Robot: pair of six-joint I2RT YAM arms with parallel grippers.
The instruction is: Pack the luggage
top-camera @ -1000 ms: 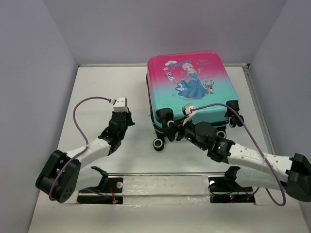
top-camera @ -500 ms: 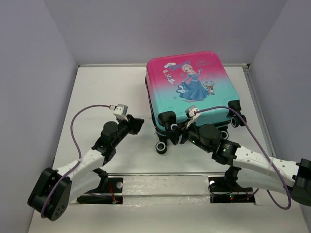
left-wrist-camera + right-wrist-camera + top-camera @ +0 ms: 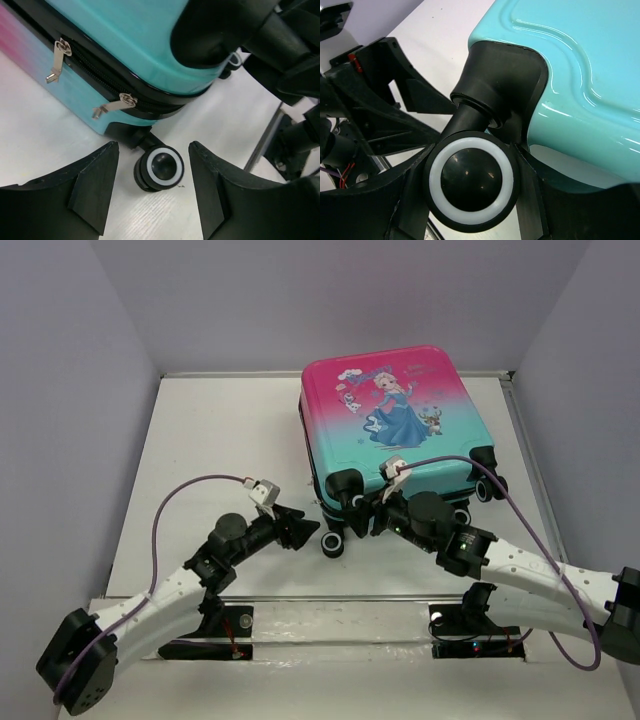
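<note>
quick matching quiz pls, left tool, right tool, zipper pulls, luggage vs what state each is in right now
Column one:
1. left tool
2. right tool
3. zipper pulls
4. luggage

Column two:
a. silver, hanging off the black zipper along the side
b. zipped closed, lying flat, princess print facing up
c. open, the lower wheel just beyond its fingertips
d. closed snugly around the upper wheel

Pairs: 1-c, 2-d, 3-a, 4-b
</note>
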